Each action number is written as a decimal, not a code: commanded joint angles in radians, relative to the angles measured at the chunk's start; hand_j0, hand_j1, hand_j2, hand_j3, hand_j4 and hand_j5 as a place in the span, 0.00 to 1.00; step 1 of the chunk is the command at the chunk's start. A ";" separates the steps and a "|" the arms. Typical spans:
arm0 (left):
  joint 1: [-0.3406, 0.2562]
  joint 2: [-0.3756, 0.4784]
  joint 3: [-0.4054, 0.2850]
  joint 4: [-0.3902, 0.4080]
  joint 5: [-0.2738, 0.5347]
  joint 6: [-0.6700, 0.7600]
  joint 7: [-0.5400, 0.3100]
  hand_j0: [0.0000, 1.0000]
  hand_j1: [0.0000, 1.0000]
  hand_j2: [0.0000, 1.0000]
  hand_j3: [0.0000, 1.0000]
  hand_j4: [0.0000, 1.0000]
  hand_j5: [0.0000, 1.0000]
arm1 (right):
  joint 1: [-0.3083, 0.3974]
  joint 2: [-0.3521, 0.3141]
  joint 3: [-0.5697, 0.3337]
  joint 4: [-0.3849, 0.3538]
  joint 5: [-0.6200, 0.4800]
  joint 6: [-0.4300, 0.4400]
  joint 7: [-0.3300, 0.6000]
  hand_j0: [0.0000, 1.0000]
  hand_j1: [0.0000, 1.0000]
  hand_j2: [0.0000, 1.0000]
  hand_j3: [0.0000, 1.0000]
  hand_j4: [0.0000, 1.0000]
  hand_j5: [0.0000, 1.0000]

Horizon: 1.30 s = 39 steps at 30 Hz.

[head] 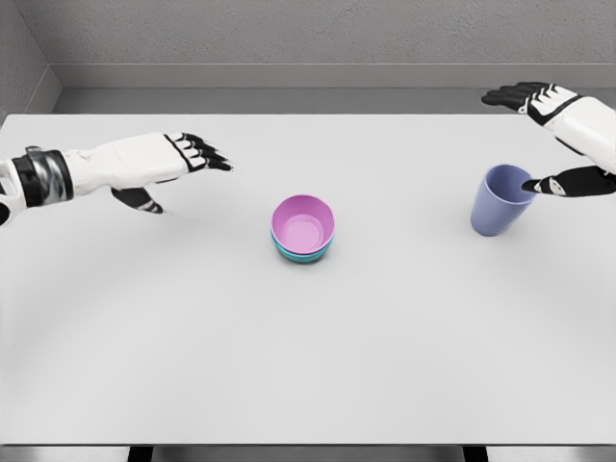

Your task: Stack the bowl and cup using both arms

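A pink bowl (303, 226) sits nested inside a teal bowl (300, 255) at the middle of the white table (308, 366). To the right stands a periwinkle cup (498, 202), mouth up and leaning slightly. My right hand (531, 140) is spread open just behind and to the right of the cup. Its thumb tip (539, 185) is at the cup's rim, and its fingers (515, 94) are stretched far beyond the cup. My left hand (178, 178) hovers open over the table, well left of the bowls, holding nothing.
Grey walls close off the back and the left side. The table's front edge runs along the bottom of the view.
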 commanded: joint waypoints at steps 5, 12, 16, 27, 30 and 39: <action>0.002 0.051 0.012 0.037 0.020 0.002 0.001 1.00 1.00 1.00 1.00 1.00 1.00 | 0.003 -0.013 -0.050 0.055 0.085 0.083 0.098 1.00 1.00 1.00 1.00 1.00 1.00; 0.003 0.062 0.011 0.034 0.020 0.002 -0.001 1.00 1.00 1.00 1.00 1.00 1.00 | -0.048 0.003 -0.096 0.093 0.162 0.073 0.466 1.00 1.00 1.00 1.00 1.00 1.00; 0.003 0.060 0.011 0.035 0.020 0.002 0.001 1.00 1.00 1.00 1.00 1.00 1.00 | -0.135 0.053 -0.085 0.139 0.162 0.074 0.528 1.00 1.00 1.00 1.00 1.00 1.00; 0.003 0.060 0.011 0.037 0.018 0.002 -0.001 1.00 1.00 1.00 1.00 1.00 1.00 | -0.308 0.166 0.081 0.271 0.165 0.073 0.528 1.00 1.00 1.00 1.00 1.00 1.00; 0.003 0.059 0.011 0.035 0.018 0.002 -0.001 1.00 1.00 1.00 1.00 1.00 1.00 | -0.307 0.165 0.111 0.281 0.165 0.074 0.528 1.00 1.00 1.00 1.00 1.00 1.00; 0.002 0.059 0.009 0.037 0.015 0.002 -0.001 1.00 1.00 1.00 1.00 1.00 1.00 | -0.307 0.165 0.182 0.282 0.165 0.082 0.528 1.00 1.00 1.00 1.00 1.00 1.00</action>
